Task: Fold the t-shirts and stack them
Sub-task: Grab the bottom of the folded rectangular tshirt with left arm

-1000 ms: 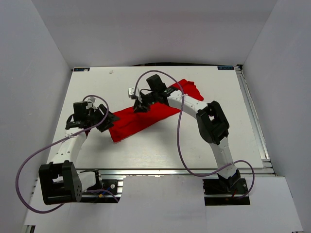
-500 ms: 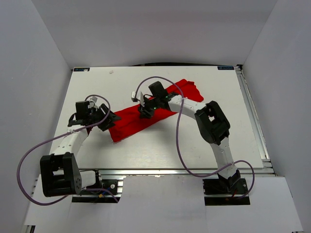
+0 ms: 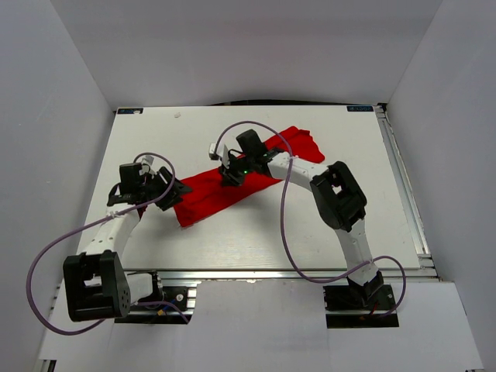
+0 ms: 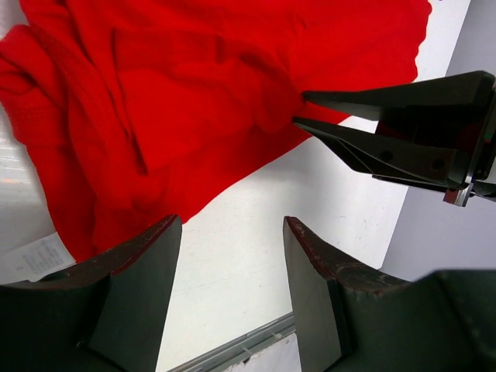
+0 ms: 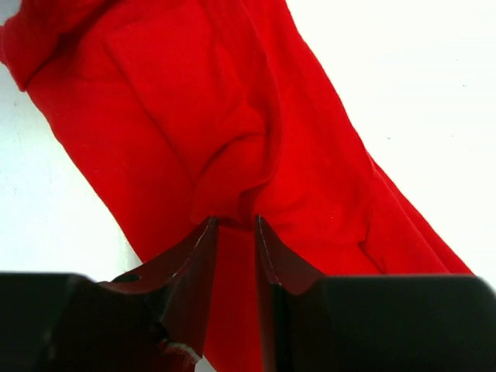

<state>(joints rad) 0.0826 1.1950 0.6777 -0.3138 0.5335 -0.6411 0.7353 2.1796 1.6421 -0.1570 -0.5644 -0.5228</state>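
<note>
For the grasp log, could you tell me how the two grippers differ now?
The left gripper is wide open; the right gripper is nearly closed. The left gripper holds nothing, over one end of the t-shirt; the right gripper is closing on a fold of the red t-shirt. Both are dark and two-fingered.

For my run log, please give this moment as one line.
left gripper: open, empty | right gripper: closing on plain red cloth t-shirt | t-shirt: rumpled long strip on white table
</note>
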